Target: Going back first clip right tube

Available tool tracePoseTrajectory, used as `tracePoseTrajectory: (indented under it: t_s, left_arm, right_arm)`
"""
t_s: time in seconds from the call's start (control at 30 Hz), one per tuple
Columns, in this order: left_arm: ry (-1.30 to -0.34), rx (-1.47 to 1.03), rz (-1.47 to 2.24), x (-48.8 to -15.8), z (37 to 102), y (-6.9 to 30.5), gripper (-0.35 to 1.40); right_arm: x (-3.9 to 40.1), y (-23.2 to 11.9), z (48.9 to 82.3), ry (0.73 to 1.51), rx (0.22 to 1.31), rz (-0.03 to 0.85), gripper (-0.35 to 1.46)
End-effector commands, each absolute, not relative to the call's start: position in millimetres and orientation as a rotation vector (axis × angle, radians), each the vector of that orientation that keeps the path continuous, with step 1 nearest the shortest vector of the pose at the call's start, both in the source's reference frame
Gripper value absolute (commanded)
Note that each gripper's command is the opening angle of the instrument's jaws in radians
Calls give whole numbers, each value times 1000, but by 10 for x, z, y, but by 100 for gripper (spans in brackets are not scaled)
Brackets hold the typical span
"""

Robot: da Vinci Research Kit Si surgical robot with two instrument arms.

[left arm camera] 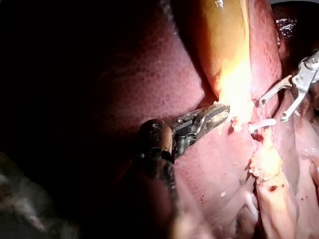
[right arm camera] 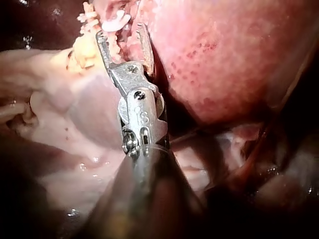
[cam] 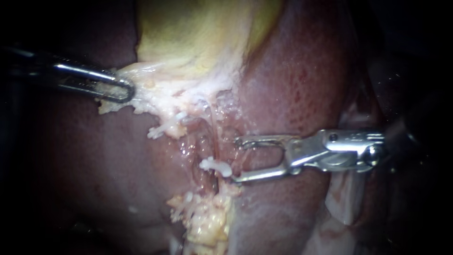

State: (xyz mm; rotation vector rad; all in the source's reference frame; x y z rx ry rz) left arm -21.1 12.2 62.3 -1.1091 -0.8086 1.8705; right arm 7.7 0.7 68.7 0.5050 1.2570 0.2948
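While your right tool (cam: 238, 160) stands apart, its tips just beside the white clip (cam: 216, 166) on what looks like a tube (cam: 213, 137), a sideways drift on withdrawal could snag it. Farther off, your left tool (cam: 126, 90) is clamped on pale tissue (cam: 155, 80); pulling harder risks tearing.

Source: light falls on the middle of the tissue, from the endoscope's side.
Brightest: the gallbladder (cam: 198, 38), nearly washed out at its lower end in the left wrist view.
Glare: hard glints on the right instrument (cam: 237, 159) and the left instrument (cam: 127, 90); wet sheen on the liver (cam: 292, 85).
Shadow: the endoscope view's edges sink to black; the liver's outer edges lie dark.
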Motion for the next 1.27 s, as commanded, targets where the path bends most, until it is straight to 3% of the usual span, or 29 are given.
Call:
tracePoseTrajectory:
  t_s: [0.03, 0.17, 0.37, 0.9, 1.27]
  left_arm:
    - [-809, -1110, 1871, -211, 622, 122, -35]
    - [-809, -1110, 1870, -211, 622, 122, -35]
    - [-809, -1109, 1870, -213, 623, 122, -35]
    - [-817, -1119, 1890, -253, 681, 109, -35]
    - [-825, -1120, 1890, -249, 677, 110, -35]
  right_arm:
    - [71, 8, 683, 1245, 501, 277, 50]
    - [49, 16, 673, 1201, 475, 224, 50]
    - [35, 23, 662, 1202, 459, 214, 50]
    - [33, 25, 653, 1204, 449, 205, 50]
    - [35, 25, 653, 1203, 447, 207, 50]
